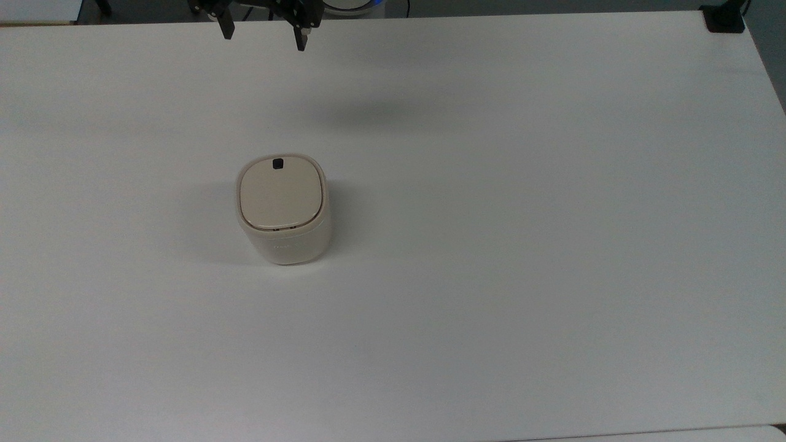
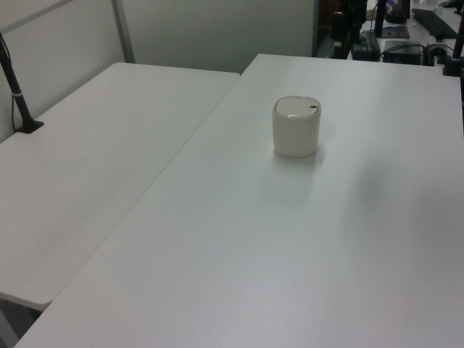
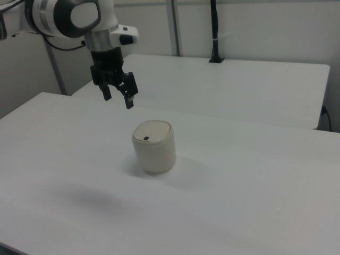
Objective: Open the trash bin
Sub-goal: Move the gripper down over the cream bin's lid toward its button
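White table (image 1: 552,245) fills the frame, with a second white table (image 3: 239,79) behind it in the right view. Going left to right in the top view: my gripper (image 1: 264,38) hangs at the upper left edge of the frame, its two black fingers (image 1: 228,27) spread apart and holding nothing. Below it, left of centre, stands the trash bin (image 1: 282,209), upright, lid flat and shut, its black button (image 1: 277,163) on the lid edge nearest the gripper. In the right view the gripper (image 3: 117,96) hovers above and to the upper left of the bin (image 3: 154,146), well apart. I judge nothing done yet: approach, press and lid release all remain.
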Available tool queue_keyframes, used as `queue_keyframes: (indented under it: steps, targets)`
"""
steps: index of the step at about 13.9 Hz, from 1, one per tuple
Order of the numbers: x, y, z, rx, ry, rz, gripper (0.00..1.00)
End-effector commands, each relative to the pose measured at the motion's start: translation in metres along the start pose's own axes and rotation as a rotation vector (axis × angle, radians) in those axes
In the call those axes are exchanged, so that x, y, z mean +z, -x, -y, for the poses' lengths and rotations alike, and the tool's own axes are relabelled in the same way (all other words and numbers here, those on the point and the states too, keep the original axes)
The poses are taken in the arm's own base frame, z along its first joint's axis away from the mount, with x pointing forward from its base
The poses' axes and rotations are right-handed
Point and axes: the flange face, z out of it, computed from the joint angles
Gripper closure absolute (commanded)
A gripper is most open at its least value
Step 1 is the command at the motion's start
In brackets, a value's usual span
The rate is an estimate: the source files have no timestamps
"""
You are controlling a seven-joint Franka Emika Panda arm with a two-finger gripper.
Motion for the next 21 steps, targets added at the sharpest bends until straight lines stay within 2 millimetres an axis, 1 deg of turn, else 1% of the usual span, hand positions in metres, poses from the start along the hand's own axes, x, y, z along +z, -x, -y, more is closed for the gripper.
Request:
queue_keyframes:
  steps: [1, 2, 3, 4, 5, 6, 7, 8, 10, 14, 16, 21]
  targets:
    - [0.001, -0.001, -0.002, -0.065, -0.025, -0.016, 0.11]
    - [0.002, -0.001, -0.001, -0.066, -0.026, -0.014, 0.24]
    - [0.002, -0.002, -0.001, -0.072, -0.029, -0.022, 0.42]
    - [0.006, -0.005, 0.0, -0.08, -0.033, -0.025, 0.61]
    - [0.005, -0.007, 0.001, -0.079, -0.041, -0.042, 0.73]
    - [0.006, -0.012, 0.003, -0.081, -0.043, -0.069, 0.82]
    - [0.011, -0.017, 0.005, -0.08, -0.042, -0.085, 0.85]
    - [0.02, -0.027, 0.008, -0.082, -0.037, -0.106, 0.9]
    - [0.034, -0.041, 0.014, -0.076, -0.032, -0.14, 0.91]
    - [0.06, -0.062, 0.021, -0.079, -0.02, -0.184, 0.95]
    - [0.069, -0.068, 0.023, -0.076, -0.017, -0.199, 0.95]
    - [0.09, -0.074, 0.029, -0.097, -0.01, -0.172, 0.97]
